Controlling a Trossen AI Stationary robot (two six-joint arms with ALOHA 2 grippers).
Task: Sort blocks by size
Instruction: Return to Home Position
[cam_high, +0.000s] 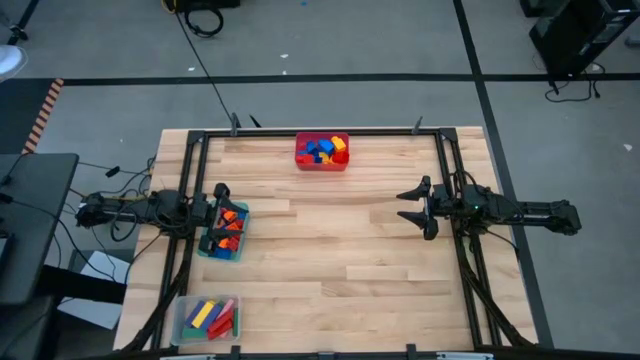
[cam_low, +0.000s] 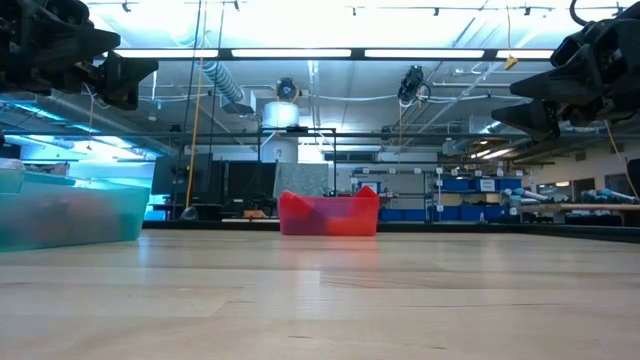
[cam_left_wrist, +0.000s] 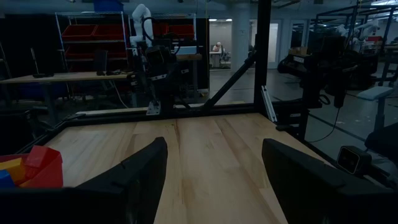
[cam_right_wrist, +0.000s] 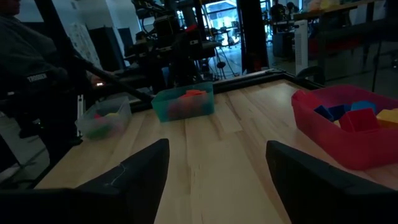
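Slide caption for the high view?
Left gripper open above the teal plastic bin, right gripper open over the wooden table; toy blocks in it, the red bin and the clear bin.

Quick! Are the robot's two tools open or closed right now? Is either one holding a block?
Left tool: open, holding nothing.
Right tool: open, holding nothing.

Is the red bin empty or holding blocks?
Not empty: in the high view the red bin holds red, blue and yellow blocks.
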